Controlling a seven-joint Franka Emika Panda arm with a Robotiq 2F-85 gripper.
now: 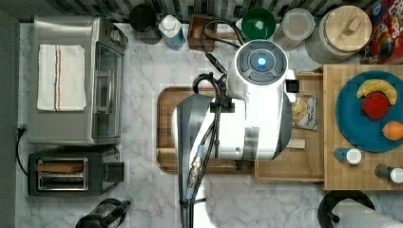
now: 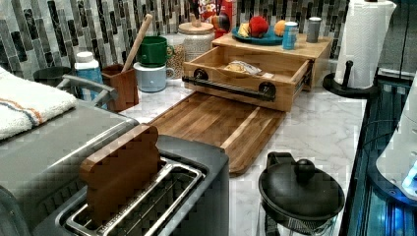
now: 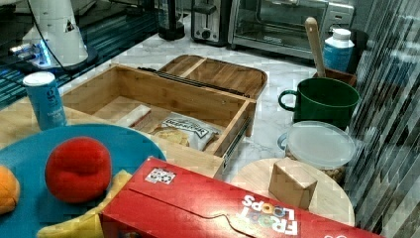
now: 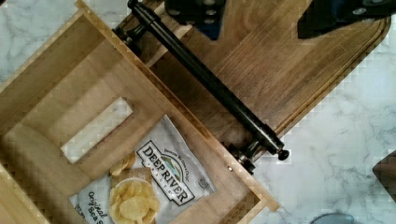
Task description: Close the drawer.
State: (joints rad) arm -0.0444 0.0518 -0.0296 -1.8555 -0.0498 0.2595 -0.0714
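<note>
Both jaws hang over the cutting board [image 4: 261, 70], beside the drawer's [image 4: 70, 107] handle [image 4: 210, 81].

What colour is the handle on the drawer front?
Black: the bar handle on the light-wood drawer, clearest in the wrist view.

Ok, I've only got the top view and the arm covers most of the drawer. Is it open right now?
Observer: Yes, pulled well out. In the left view the drawer has its front over the edge of the cutting board.
Operator: Anything sticking up inside?
Observer: No. A chip bag lies flat on its floor, below the sides.
Operator: And the gripper?
Observer: The gripper is open over the cutting board, on the outer side of the black bar handle.
</note>
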